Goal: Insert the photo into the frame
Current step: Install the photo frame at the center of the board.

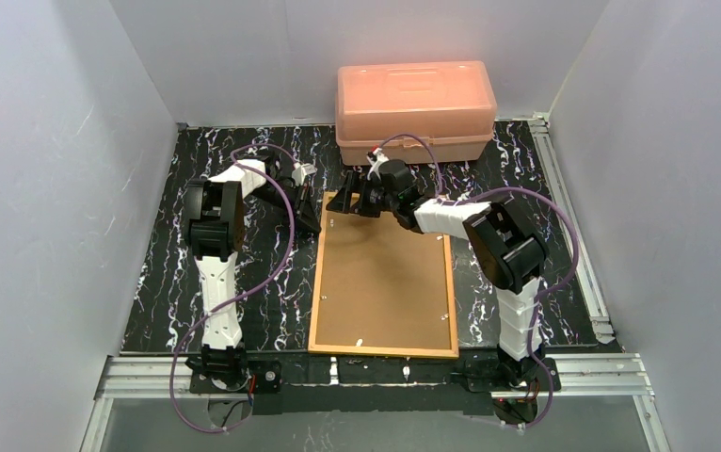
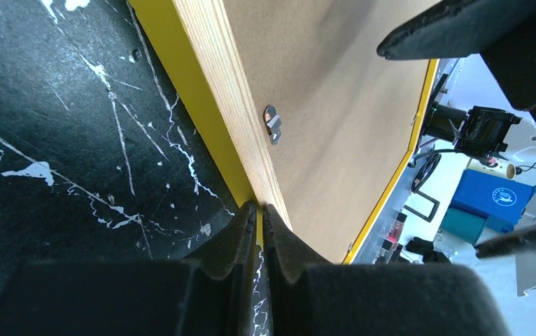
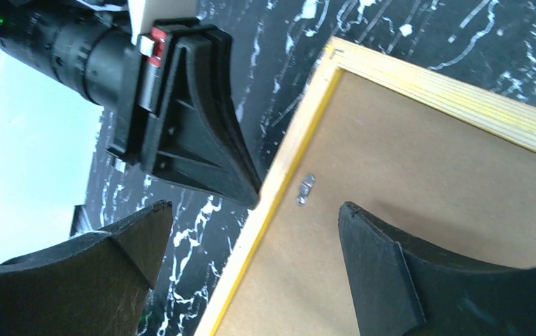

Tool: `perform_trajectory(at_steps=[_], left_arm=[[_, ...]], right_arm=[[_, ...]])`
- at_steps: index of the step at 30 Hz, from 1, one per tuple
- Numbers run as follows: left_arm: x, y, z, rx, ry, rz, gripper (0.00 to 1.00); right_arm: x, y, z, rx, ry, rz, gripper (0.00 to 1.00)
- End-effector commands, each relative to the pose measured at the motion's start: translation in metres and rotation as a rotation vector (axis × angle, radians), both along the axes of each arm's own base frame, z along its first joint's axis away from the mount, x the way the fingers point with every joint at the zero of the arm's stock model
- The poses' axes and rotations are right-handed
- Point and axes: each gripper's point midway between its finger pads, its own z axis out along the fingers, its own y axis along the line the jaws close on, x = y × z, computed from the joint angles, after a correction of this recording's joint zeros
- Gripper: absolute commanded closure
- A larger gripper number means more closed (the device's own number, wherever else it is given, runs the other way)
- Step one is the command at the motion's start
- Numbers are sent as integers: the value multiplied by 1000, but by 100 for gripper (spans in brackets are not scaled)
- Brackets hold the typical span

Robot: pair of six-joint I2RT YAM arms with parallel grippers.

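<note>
White walls close in a black, white-veined marble-look tabletop (image 1: 159,282), with a salmon-pink lidded plastic box (image 1: 415,104) at its far edge. From above, the frame (image 1: 385,282), a large thin rectangle with a yellow-orange border, lies face down between my arms, its brown fibreboard back up. My left gripper (image 1: 308,218) sits at the frame's left rail near the far end. My right gripper (image 1: 352,200) hangs over the far-left corner. The photo is in none of my views.

In my left wrist view, my fingers are pressed together, tips against the yellow rim beside the pale wood rail. I cannot tell whether a sliver of the rim is pinched between them. A small metal clip (image 2: 272,124) sits just inboard.

In my right wrist view, my fingers stand wide apart, straddling that same rail, the clip between them.

I judge the frame stiff and fairly light but awkward, being broad and flat to the table, and its pane is breakable. The wood rail is the sound place to grip. The clips call for a fingertip nudge, not a squeeze.
</note>
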Motion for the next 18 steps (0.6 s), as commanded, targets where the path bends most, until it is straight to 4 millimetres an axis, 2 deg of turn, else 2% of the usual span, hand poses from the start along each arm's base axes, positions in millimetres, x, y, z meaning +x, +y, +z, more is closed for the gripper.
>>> perform_trajectory(at_steps=[1,8,18], left_arm=[[-9,4,-9,68,3,-18,95],[-5,6,-10,89,-3,2,96],[-4,5,-10,89,0,10,97]], right_arm=[[1,24,14,106,-12,53,5],[3,37,0,91,12,71,5],[-2,46,-6,109,41,91,6]])
